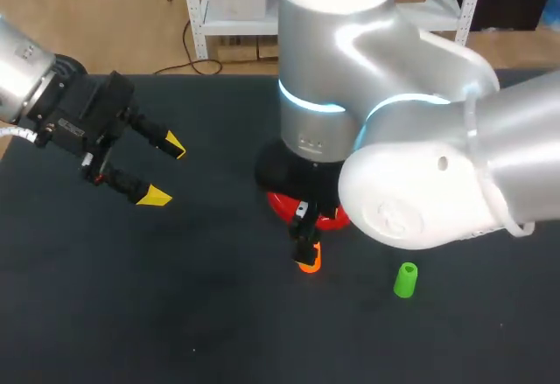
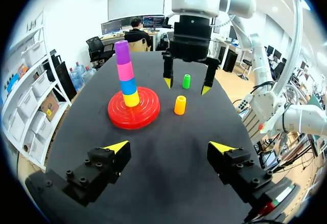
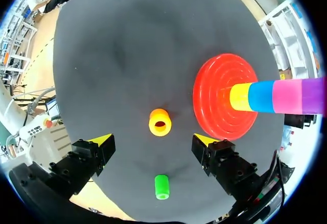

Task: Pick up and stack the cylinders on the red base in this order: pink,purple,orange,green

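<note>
Right arm [image 1: 420,183] looms largest, its silver bulk filling the head view. Below it stands the orange cylinder [image 3: 160,122], upright on the black table [image 1: 175,314] just beside the red base [image 3: 225,96]. The right gripper [image 3: 152,139] hangs over that cylinder with its jaws spread wide, and neither yellow tip touches it. On the base's post sit four pieces: yellow cylinder [image 2: 131,99] at the bottom, then blue cylinder [image 2: 128,85], pink cylinder [image 2: 125,71] and purple cylinder [image 2: 122,52] on top. The green cylinder [image 3: 162,187] stands alone, near the orange one on the side away from the base. Well apart, off to the left, the left gripper [image 1: 165,171] hovers with its jaws wide and holding nothing.
</note>
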Controlling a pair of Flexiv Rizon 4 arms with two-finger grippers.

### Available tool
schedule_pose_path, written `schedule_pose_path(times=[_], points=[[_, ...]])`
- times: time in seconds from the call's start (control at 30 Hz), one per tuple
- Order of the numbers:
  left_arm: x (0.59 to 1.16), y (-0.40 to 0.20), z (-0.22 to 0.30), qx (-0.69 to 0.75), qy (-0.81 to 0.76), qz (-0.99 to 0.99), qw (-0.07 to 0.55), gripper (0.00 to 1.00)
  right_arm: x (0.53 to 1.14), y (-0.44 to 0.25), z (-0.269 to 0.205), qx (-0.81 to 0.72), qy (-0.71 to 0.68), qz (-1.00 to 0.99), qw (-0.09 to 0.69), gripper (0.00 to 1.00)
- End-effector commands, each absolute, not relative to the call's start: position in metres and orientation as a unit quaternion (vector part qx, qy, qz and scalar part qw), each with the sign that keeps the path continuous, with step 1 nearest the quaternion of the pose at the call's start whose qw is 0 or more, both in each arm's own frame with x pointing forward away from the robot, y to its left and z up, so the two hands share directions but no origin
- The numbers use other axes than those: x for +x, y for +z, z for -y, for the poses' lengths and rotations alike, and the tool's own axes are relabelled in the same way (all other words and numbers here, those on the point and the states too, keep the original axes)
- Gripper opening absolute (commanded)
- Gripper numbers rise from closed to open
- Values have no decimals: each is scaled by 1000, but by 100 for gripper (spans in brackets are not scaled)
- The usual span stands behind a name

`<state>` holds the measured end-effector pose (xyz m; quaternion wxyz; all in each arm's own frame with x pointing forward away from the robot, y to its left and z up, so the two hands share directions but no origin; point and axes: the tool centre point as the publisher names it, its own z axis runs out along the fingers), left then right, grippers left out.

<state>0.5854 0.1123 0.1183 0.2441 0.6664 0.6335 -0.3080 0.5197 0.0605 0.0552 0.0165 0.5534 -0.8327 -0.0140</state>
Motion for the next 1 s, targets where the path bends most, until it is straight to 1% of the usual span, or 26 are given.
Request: schedule_pose_path(times=[0.03, 0.53, 1.0], points=[[584, 117, -114, 667, -308, -632, 247, 100, 523, 49, -64, 553, -7, 833, 22, 100], [584, 117, -114, 667, -308, -632, 247, 100, 528, 20, -67, 557, -16, 830, 29, 100], [584, 117, -114, 667, -308, -632, 247, 100, 530, 12, -68, 554, -18, 832, 32, 100]])
